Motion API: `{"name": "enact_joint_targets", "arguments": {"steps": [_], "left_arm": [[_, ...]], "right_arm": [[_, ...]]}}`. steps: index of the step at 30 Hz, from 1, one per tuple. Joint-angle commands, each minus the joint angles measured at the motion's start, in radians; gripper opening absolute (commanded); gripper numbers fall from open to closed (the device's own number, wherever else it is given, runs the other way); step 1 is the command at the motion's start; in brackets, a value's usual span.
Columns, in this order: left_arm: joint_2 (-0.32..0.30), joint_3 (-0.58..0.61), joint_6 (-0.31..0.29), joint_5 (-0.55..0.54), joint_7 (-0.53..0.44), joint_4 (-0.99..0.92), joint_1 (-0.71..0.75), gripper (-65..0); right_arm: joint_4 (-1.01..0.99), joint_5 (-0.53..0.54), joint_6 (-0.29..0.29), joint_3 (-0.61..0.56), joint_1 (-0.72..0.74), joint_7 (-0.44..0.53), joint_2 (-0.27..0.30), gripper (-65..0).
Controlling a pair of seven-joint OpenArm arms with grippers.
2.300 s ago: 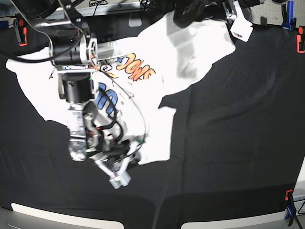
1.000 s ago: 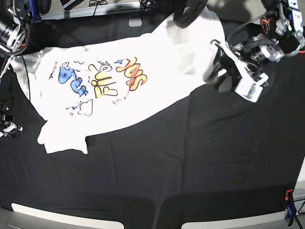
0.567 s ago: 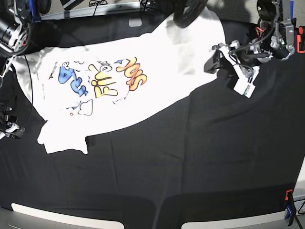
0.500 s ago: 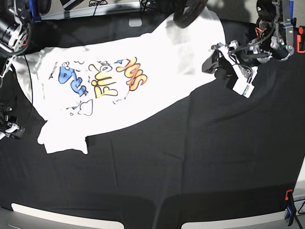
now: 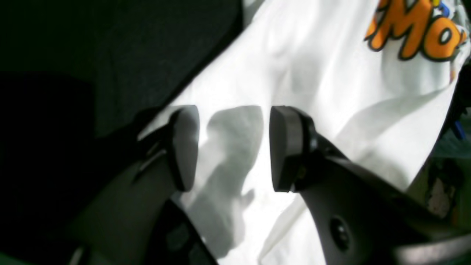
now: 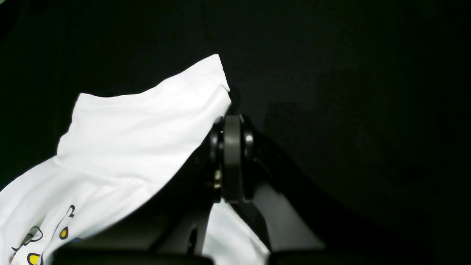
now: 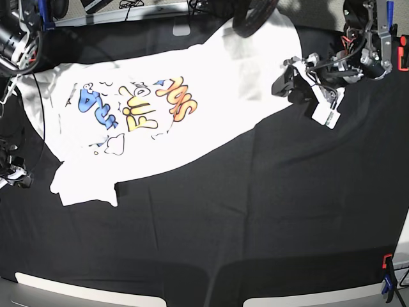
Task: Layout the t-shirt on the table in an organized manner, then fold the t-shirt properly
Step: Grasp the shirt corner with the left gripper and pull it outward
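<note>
The t-shirt [image 7: 160, 109] lies spread print-up across the back left of the table [image 7: 268, 211], its letters reading upside down from this side. My left gripper [image 7: 287, 88] hovers at the shirt's right edge. In the left wrist view that gripper [image 5: 228, 147] is open, with only white cloth [image 5: 331, 92] below the gap between its fingers [image 5: 184, 147]. My right gripper [image 7: 18, 178] sits at the table's left edge, apart from the shirt's lower left corner. Seen from the right wrist, this gripper [image 6: 232, 158] is shut, and a white shirt corner [image 6: 147, 121] lies beside it.
A dark round part [image 7: 255, 16] overhangs the shirt's top edge. Red clamps [image 7: 402, 54] and a blue clamp [image 7: 390, 13] stand at the back right, with another clamp [image 7: 386, 275] at the front right corner. Bare black cloth covers the front and right half.
The left arm has moved down, bringing its open gripper to the shirt's right edge. Earlier the right arm left the shirt, which now lies spread. The right gripper has risen and moved left.
</note>
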Motion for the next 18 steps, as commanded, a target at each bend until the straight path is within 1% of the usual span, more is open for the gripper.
{"name": "enact_joint_targets", "arguments": {"steps": [1, 3, 8, 10, 12, 14, 16, 18], "left_arm": [[-0.006, -0.004, -0.008, -0.004, -0.037, 0.014, -0.008, -36.6], [-0.006, -0.004, -0.008, 0.038, -0.064, 0.014, -0.009, -36.6], [-0.006, -0.004, -0.008, 0.184, -0.061, 0.014, -0.008, -36.6], [-0.006, -0.004, -0.008, 0.192, -0.034, 0.013, -0.005, -36.6], [-0.006, -0.004, -0.008, 0.147, 0.02, 0.013, -0.005, -36.7], [-0.006, -0.004, -0.01, 0.075, 0.078, 0.013, -0.005, -36.7], [-0.006, -0.004, -0.042, -0.009, 0.13, 0.013, -0.005, -37.1], [-0.006, -0.004, -0.079, -0.119, 0.187, 0.013, -0.005, -37.5]], "right_arm": [[0.018, 0.023, 0.013, 0.004, 0.025, 0.018, 0.028, -65.0], [0.018, 0.023, 0.013, 0.004, 0.025, 0.018, 0.028, -65.0], [0.018, 0.023, 0.013, 0.004, 0.025, 0.015, 0.028, -65.0], [0.018, 0.023, 0.013, 0.004, 0.025, 0.015, 0.028, -65.0], [0.018, 0.023, 0.013, 0.004, 0.025, 0.015, 0.028, -65.0], [0.018, 0.023, 0.013, 0.004, 0.025, 0.015, 0.028, -65.0], [0.018, 0.023, 0.013, 0.004, 0.025, 0.015, 0.028, -65.0], [0.018, 0.023, 0.013, 0.004, 0.025, 0.015, 0.028, -65.0]]}}
